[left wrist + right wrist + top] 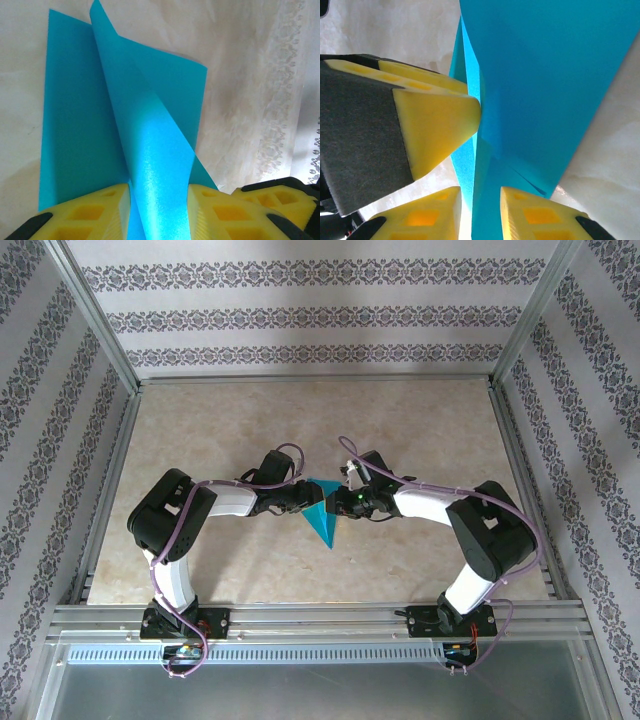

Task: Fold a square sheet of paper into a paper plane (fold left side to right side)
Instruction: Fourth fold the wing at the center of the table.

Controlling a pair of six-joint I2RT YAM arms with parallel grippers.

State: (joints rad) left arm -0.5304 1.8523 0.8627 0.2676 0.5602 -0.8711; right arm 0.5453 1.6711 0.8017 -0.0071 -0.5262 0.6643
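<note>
Two arms are meeting over the middle of the desk (420,430) in the overhead view. Each elbow is bending outward and each forearm is lying low and pointing inward. The left tool (298,502) and the right tool (347,502) are facing each other with the square sheet of paper (322,520) between them. From above, the sheet is showing as a small teal wedge with its point aiming at the near edge.

The left wrist view is adding detail. Part of the sheet is lying flat on the desk while a flap is curling up and running down between that tool's yellow fingers (95,215), which are standing part open on both sides, not pinching it.

The right wrist view is showing the paper standing on edge between the right tool's fingers (540,215). A thin bright gap is sitting on one side, so I cannot tell whether they are gripping. One left-tool finger is touching the sheet from the left in that view.

Patterned walls (300,315) and a metal frame (320,615) are surrounding the desk, and purple cables (175,585) are trailing along both arms.
</note>
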